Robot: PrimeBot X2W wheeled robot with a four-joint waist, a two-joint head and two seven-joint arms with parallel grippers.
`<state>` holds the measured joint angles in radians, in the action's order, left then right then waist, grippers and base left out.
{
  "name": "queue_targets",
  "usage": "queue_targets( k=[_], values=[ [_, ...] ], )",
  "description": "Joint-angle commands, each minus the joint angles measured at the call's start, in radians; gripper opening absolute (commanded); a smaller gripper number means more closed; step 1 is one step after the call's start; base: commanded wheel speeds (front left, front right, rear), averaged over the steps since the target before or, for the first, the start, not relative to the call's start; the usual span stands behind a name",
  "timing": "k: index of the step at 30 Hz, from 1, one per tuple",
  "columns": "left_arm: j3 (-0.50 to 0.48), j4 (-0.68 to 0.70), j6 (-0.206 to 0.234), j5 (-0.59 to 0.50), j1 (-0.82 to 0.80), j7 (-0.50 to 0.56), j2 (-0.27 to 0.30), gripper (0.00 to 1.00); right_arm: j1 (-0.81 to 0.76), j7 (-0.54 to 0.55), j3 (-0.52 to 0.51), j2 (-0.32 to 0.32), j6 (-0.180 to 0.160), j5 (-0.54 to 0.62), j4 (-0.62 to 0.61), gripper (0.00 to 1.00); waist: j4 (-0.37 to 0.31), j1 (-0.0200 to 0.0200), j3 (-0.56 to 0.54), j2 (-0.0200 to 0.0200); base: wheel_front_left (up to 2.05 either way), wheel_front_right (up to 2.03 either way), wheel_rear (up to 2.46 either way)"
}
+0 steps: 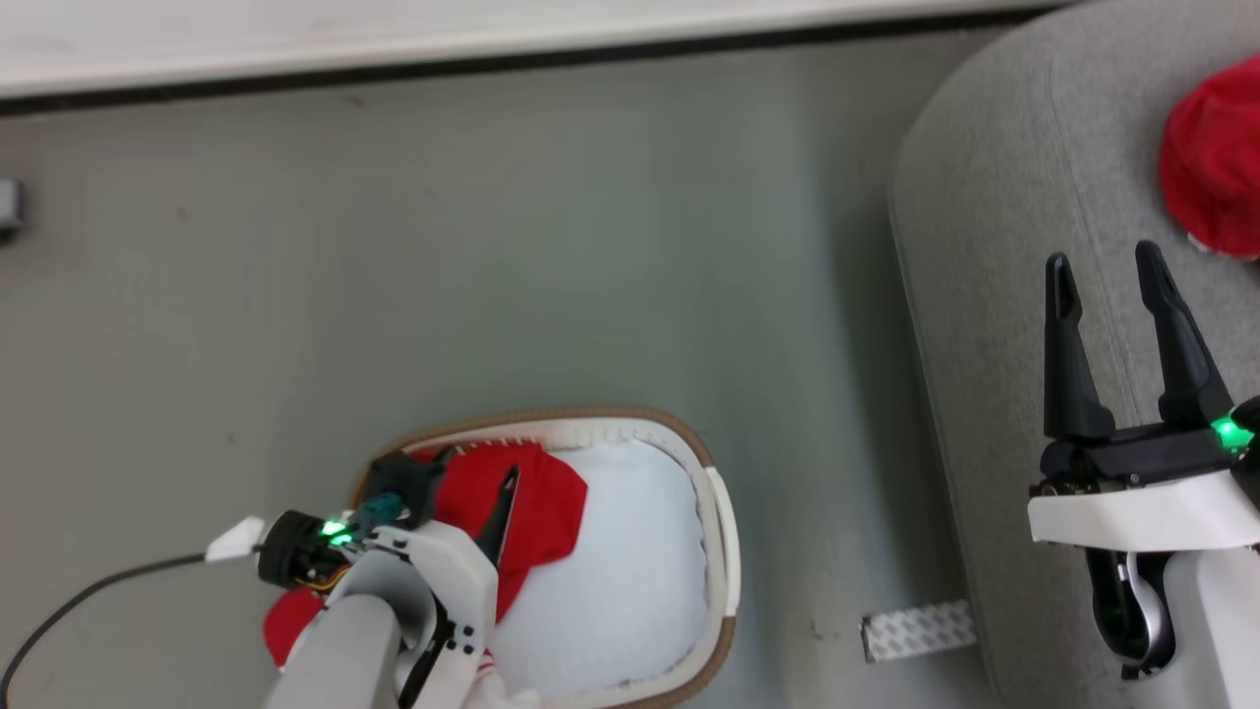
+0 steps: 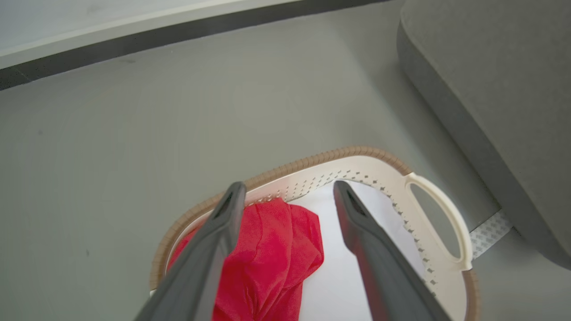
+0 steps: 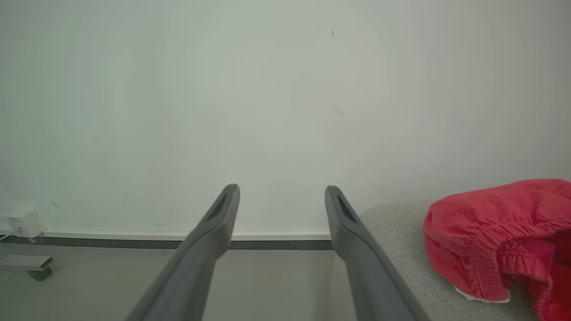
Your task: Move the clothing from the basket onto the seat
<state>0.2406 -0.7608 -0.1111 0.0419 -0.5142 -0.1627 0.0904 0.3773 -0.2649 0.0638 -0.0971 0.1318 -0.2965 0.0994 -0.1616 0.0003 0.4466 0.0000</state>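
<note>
Red clothing (image 2: 272, 258), white brown-rimmed basket (image 2: 357, 171), grey seat (image 1: 984, 246).

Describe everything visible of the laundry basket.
The basket is an oval white plastic tub with perforated walls, a brown woven-look rim and a cut-out handle. It stands upright on the grey floor, apart from the seat. Red clothing lies bunched at one end; the rest of its white bottom is bare. The open left claw points into it.

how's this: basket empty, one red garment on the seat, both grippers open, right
Not empty: the left wrist view shows a red garment in the basket. A second garment lies on the seat; the left gripper and right gripper are open.
</note>
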Motion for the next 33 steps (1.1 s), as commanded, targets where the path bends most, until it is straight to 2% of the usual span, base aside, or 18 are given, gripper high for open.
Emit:
queue_targets(
  k=[1, 9, 16, 24, 29, 33],
  values=[
    [0.016, -0.049, -0.001, -0.029, -0.035, 0.013, 0.017, 1.0, 0.026, 0.001, 0.003, 0.005, -0.002, -0.004, -0.004, 1.0, -0.047, -0.0003, 0.079, 0.0, 0.0, 0.0, 0.0],
    [0.098, -0.301, -0.008, -0.094, -0.169, 0.065, 0.041, 1.0, 0.085, 0.001, 0.013, 0.024, -0.002, -0.015, -0.013, 1.0, -0.114, -0.0003, 0.193, 0.0, 0.0, 0.0, 0.0],
    [0.143, -0.422, -0.002, -0.131, -0.257, 0.101, 0.066, 1.0, 0.102, 0.001, 0.009, 0.038, -0.002, -0.028, -0.018, 1.0, -0.162, -0.0003, 0.274, 0.0, 0.0, 0.0, 0.0],
    [0.148, -0.497, 0.042, -0.13, -0.325, 0.165, 0.109, 1.0, 0.122, 0.001, 0.018, 0.047, -0.002, -0.05, -0.017, 1.0, -0.217, -0.0003, 0.365, 0.0, 0.0, 0.0, 0.0],
    [0.194, -0.514, 0.066, -0.167, -0.349, 0.227, 0.118, 1.0, 0.127, 0.001, 0.026, 0.047, -0.002, -0.072, -0.017, 1.0, -0.239, -0.0003, 0.393, 0.0, 0.0, 0.0, 0.0],
    [0.231, -0.524, 0.055, -0.194, -0.35, 0.323, 0.119, 1.0, 0.127, 0.001, 0.034, 0.047, -0.002, -0.085, -0.014, 1.0, -0.246, -0.0003, 0.403, 0.0, 0.0, 0.0, 0.0]
  ],
)
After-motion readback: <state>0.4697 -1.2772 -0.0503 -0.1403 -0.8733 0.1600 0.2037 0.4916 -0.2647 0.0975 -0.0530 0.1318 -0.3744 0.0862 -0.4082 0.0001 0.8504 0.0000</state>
